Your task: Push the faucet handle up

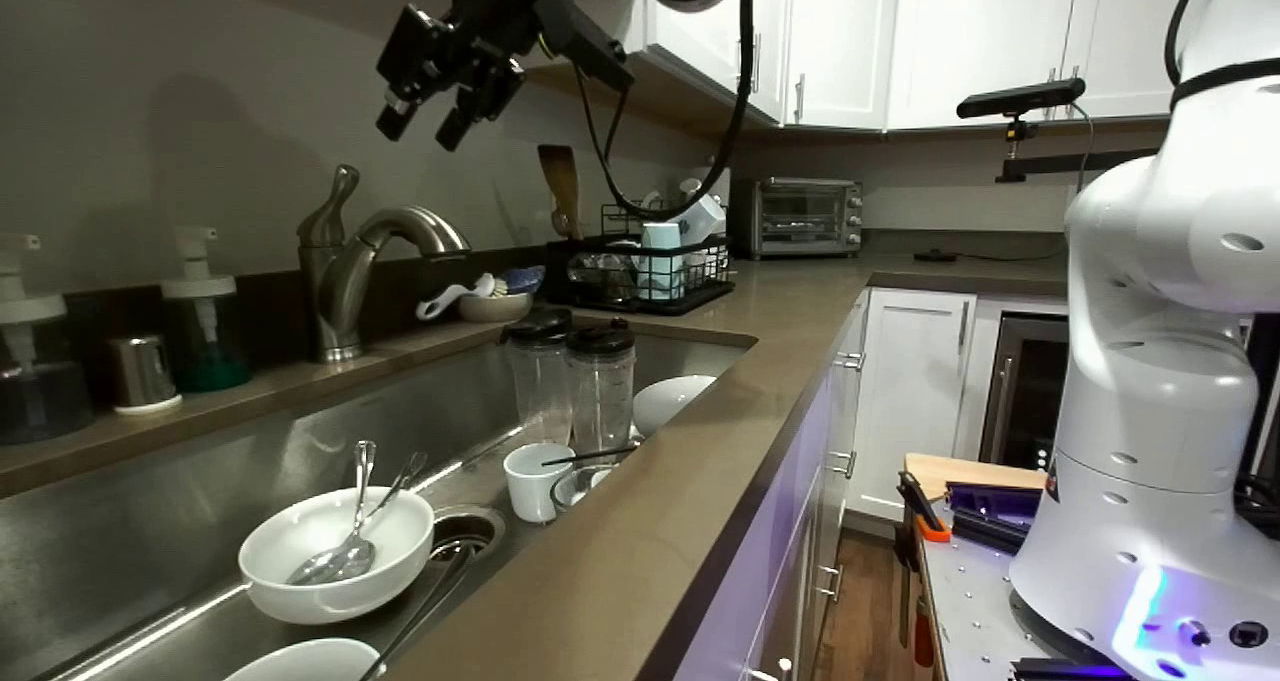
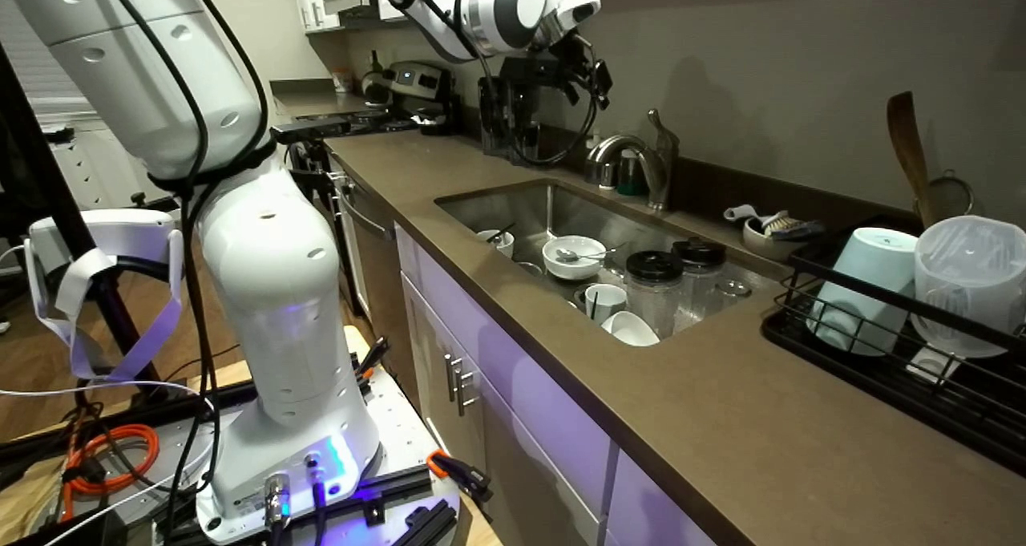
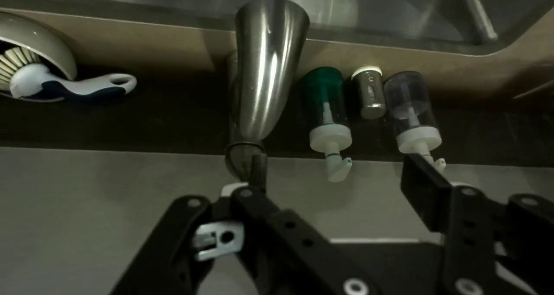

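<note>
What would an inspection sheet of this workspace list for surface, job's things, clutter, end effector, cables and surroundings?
Surface: brown countertop around a steel sink.
Job's things: faucet handle, angled upward from the faucet.
Clutter: bowl holding utensils, white cup, two black-lidded containers in the sink; pump bottles near the faucet.
End effector: open and empty, apart from the faucet handle in both exterior views.
Cables: black cable hanging in a loop; orange cable coiled.
Surroundings: white cabinets, toaster oven.

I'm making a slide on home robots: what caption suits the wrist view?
Spread fingers, one partly hiding the faucet handle, with the curved spout and two pump bottles in view.
</note>
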Controlling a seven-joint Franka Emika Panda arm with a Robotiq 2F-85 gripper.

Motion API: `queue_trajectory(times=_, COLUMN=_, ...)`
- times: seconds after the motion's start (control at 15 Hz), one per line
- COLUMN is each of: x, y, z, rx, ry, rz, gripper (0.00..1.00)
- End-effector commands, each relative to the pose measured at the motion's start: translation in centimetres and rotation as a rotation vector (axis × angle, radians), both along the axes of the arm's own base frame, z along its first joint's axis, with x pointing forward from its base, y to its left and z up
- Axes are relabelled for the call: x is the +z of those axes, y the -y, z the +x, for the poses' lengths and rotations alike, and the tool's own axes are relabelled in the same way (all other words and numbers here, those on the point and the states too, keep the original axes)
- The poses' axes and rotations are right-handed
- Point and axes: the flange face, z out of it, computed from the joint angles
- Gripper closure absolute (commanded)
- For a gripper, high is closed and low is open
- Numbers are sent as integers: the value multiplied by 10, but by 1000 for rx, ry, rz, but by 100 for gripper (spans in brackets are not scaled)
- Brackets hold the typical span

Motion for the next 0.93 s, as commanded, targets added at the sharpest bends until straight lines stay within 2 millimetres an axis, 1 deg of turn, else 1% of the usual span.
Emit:
queue_trajectory(times=0.0, x=0, y=-5, z=6, rx=10, ry=-19, rz=20, gripper=0)
queue_trajectory(times=0.07, x=-1, y=-8, z=3, rx=26, ry=-73, rz=22, gripper=0)
queue_trajectory(times=0.13, x=2, y=-4, z=2, rx=2, ry=-42, rz=9, gripper=0)
queue_trajectory(times=0.4, x=2, y=-8, z=4, rx=1, ry=20, rz=7, gripper=0)
queue_trajectory(times=0.47, x=3, y=-9, z=5, rx=4, ry=29, rz=4, gripper=25)
queue_trajectory(times=0.53, x=3, y=-10, z=6, rx=2, ry=52, rz=6, gripper=27)
queue_trajectory(times=0.6, x=3, y=-10, z=7, rx=1, ry=65, rz=10, gripper=33)
queue_trajectory(times=0.67, x=2, y=-11, z=8, rx=-4, ry=78, rz=20, gripper=42)
queue_trajectory(times=0.87, x=-2, y=-10, z=13, rx=-18, ry=106, rz=36, gripper=61)
